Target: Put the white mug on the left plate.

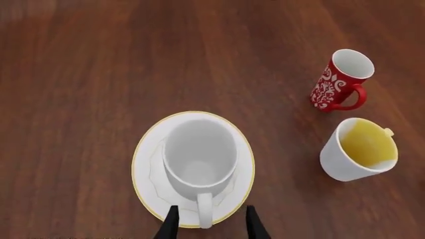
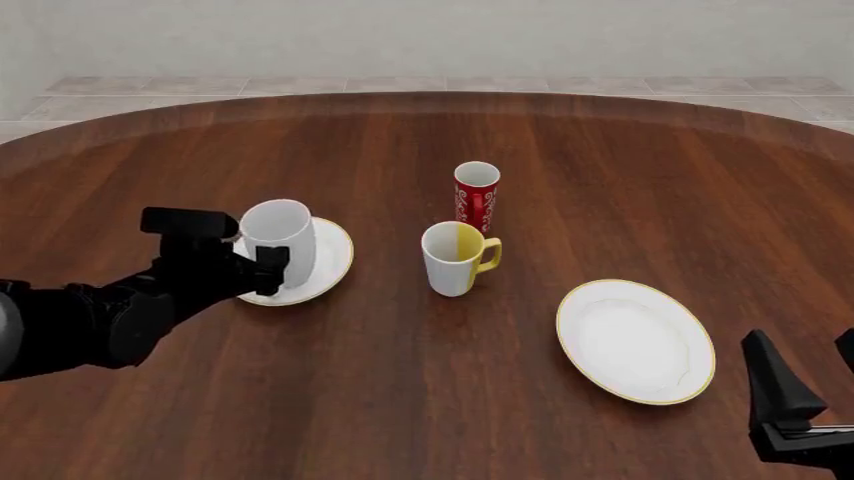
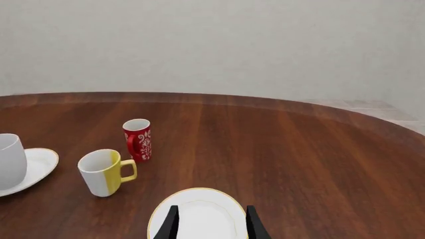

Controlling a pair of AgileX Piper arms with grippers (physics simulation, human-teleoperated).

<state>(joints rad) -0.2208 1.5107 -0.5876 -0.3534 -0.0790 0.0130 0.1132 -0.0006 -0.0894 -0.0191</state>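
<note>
the right gripper (image 2: 814,395) hangs idle at the desk's (image 2: 400,400) near right corner, fingers apart and holding nothing, just beside the larger gold-rimmed plate (image 2: 633,340). toward the left edge, the left gripper (image 1: 211,224) has its fingers apart on either side of the white mug's (image 1: 199,157) handle, not clamped. the mug stands upright on the left plate (image 1: 146,164), so placing looks done; next comes a straight retreat without nudging the handle.

On the bench stood three cups: one white mug (image 2: 280,243), one yellow-handled mug (image 2: 453,259) and one red patterned cup (image 2: 475,198). There were two plates: the left plate (image 2: 330,263) and a larger plate (image 2: 633,340).
</note>
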